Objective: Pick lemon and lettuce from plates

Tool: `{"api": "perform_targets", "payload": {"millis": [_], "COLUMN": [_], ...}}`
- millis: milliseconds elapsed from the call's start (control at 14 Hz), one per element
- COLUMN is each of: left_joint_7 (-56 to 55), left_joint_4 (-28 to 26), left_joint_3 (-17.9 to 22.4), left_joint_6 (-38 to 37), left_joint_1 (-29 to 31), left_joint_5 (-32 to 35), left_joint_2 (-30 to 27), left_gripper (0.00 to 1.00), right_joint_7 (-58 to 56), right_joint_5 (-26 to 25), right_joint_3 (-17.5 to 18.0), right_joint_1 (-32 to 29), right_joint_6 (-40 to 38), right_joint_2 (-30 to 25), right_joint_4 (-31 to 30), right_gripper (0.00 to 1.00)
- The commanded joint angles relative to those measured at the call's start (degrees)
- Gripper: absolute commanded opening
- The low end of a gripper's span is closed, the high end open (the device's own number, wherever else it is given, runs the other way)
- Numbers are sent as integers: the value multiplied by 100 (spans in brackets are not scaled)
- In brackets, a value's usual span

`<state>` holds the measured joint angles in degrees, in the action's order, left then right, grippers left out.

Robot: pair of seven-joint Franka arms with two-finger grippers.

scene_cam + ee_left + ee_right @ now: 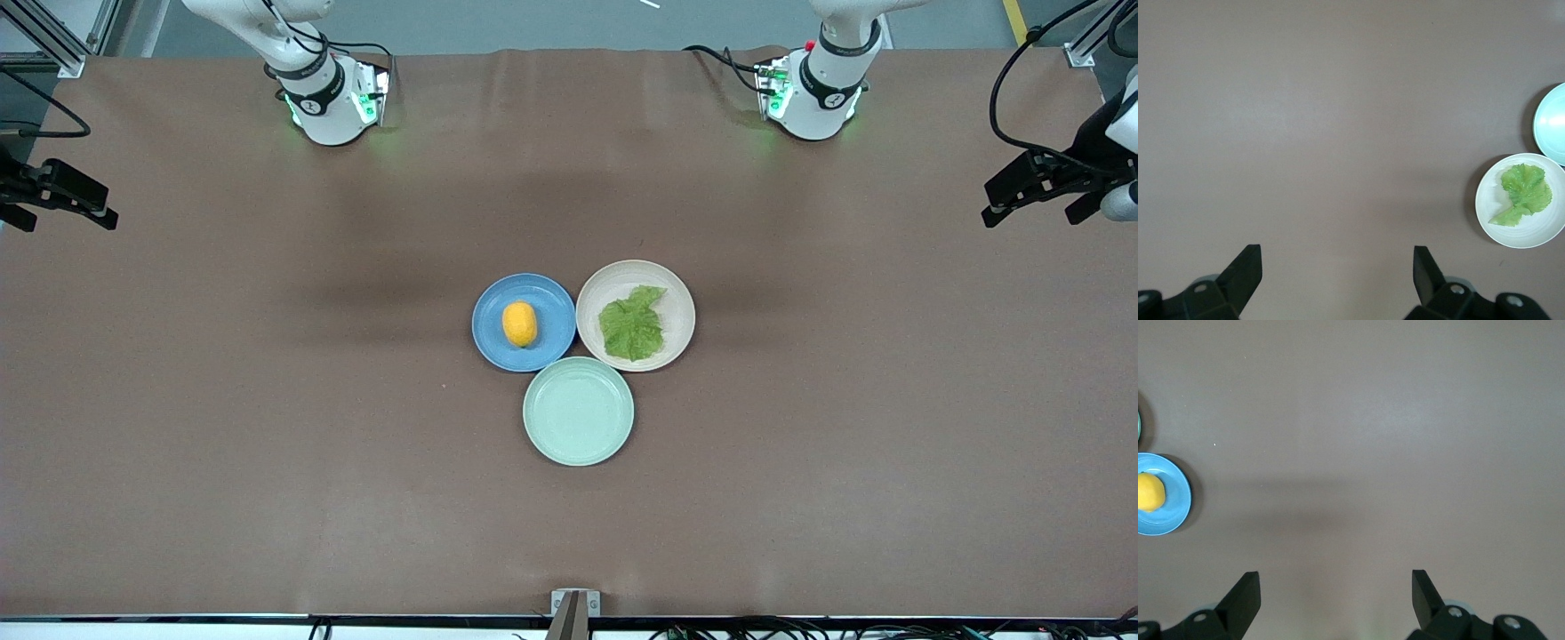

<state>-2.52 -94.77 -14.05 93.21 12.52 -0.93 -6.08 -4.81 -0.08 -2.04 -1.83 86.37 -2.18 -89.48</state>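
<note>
The lemon [519, 324] lies on the blue plate [551, 302] at the table's middle. The lettuce [632, 324] lies flat on the cream plate [677, 307], which touches the blue plate on the side toward the left arm's end. My left gripper [1031, 213] hangs open and empty over the left arm's end of the table. Its wrist view shows the left gripper [1338, 260] over bare table, with the lettuce [1523, 192] on the cream plate [1531, 235] off to one side. My right gripper [67, 218] hangs open and empty over the right arm's end. In its wrist view the right gripper [1336, 583] is well apart from the lemon [1150, 492] on the blue plate [1177, 510].
An empty pale mint-green plate [578, 411] sits nearer the front camera, touching both other plates; it also shows in the left wrist view [1553, 123]. The brown table cover [267, 400] is bare around the plates. The arm bases stand along the table edge farthest from the front camera.
</note>
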Motion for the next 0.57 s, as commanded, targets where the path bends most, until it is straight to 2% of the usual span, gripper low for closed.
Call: {"api": "perform_targets", "payload": {"millis": [0,286,500], "left_joint_7": [5,41,-55], "left_joint_4": [107,230,143], "left_joint_3": [-10,7,-158], "left_joint_6": [-92,-92,-84], "left_joint_1": [22,48,-152], "left_joint_5": [5,-13,-170], "left_joint_2": [45,124,615], "left_gripper": [100,100,100], "right_joint_7": [24,24,42], "right_joint_5": [17,26,35], "right_joint_3": [46,46,73], "right_joint_1": [-72,-45,357], "right_joint_6": [20,20,81], "right_joint_2": [-19,-19,33], "right_joint_4": [27,36,36], "right_gripper": [100,100,100]}}
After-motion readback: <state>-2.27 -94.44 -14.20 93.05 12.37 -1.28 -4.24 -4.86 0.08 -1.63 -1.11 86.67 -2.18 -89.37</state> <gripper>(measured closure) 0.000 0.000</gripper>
